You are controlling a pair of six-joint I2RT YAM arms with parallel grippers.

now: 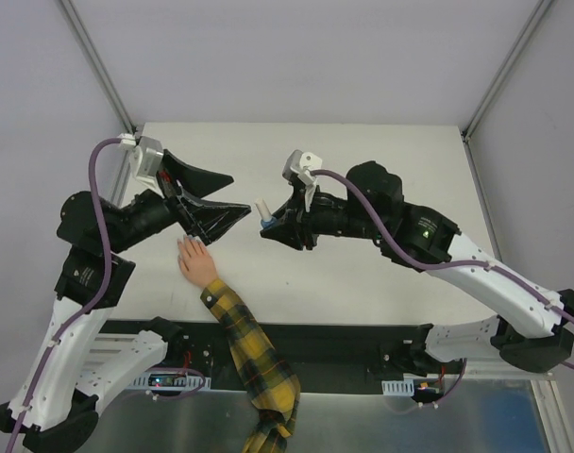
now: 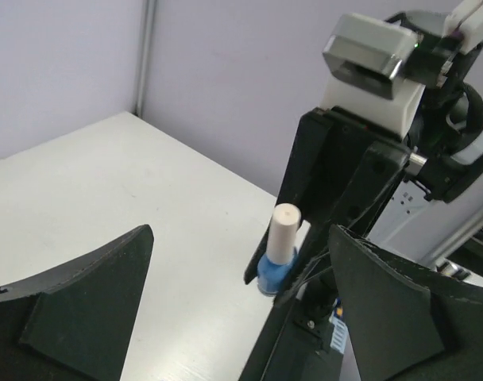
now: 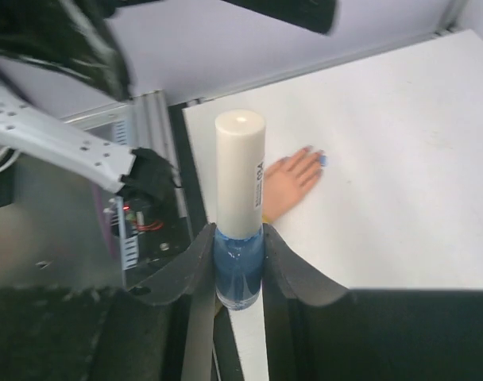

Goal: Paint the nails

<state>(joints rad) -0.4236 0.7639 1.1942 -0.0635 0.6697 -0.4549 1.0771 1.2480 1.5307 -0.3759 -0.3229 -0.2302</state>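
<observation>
The blue nail polish bottle [image 3: 240, 278] is clamped upright, cream cap [image 3: 240, 171] on, in the right gripper [image 1: 268, 229], while the left gripper [image 1: 238, 195] is spread wide and empty; the cap is best taken squarely, the bottle kept steady. The nails [image 3: 317, 157], some tinted blue, lie on the small hand [image 1: 196, 260] on the white table [image 1: 381, 160], enclosed by pale walls [image 1: 268, 57].

Tiny dark print runs down the side of the tall cream cylindrical cap [image 3: 240, 171] on the blue glass polish bottle [image 3: 239, 274], too small to read. Nothing else legible.
</observation>
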